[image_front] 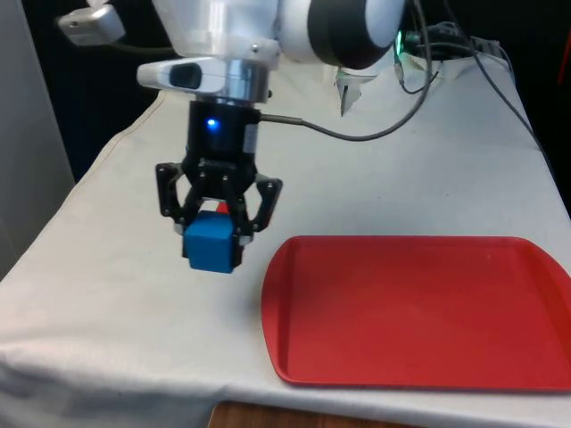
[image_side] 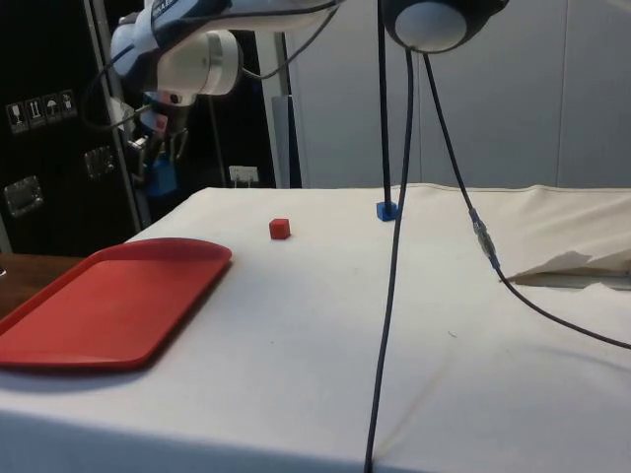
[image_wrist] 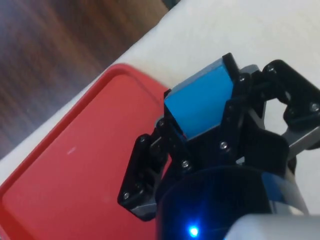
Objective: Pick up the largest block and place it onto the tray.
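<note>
While the tool (image_front: 214,234) hangs above the worktop (image_front: 401,178), its two fingers are closed on the blue block (image_front: 212,242), which is lifted clear of the cloth. In the front view this block sits at that view's left, just beside the tray (image_front: 419,312) and not yet over it; the tray's far-left corner lies close to the block's right side. A bit of red shows behind the block between the fingers, too small to tell what it is.

From the wrist, the block (image_wrist: 200,102) is clamped between the black fingers (image_wrist: 235,115), and the tray (image_wrist: 85,175) spreads below and to one side, with the white cloth beyond its rim.

At the side camera, the tool (image_side: 158,158) holds the block (image_side: 161,177) high up beyond the far end of the tray (image_side: 108,296). To the right, a small red cube (image_side: 280,229) rests on the cloth, apart from the tray. Further right, a small blue cube (image_side: 386,210) sits near the far edge, just beside a dark hanging cable (image_side: 394,256). The tray is bare.
</note>
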